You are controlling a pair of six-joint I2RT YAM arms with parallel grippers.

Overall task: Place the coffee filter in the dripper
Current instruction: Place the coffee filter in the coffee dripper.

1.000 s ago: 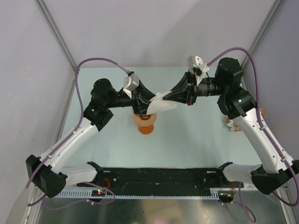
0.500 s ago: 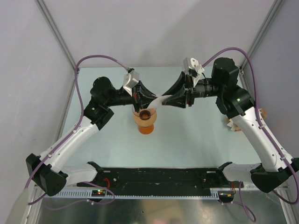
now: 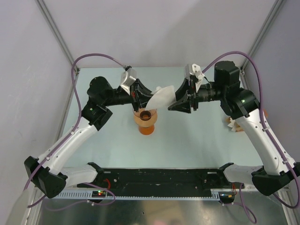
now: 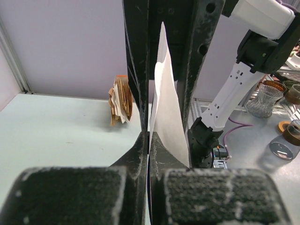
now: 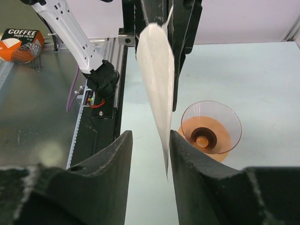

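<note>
Above the dripper [image 3: 146, 117], left end effector [image 3: 147, 97] clamps the coffee filter [image 3: 163, 97], edge hidden; right end effector [image 3: 178, 101] gapes.

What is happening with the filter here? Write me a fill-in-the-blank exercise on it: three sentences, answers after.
1. The left gripper is shut on the ___.
2. The right gripper stands ___, one finger on either side of the coffee filter.
3. The dripper on the table is ___: no paper sits in it.

Missing words: coffee filter; open; empty.
</note>
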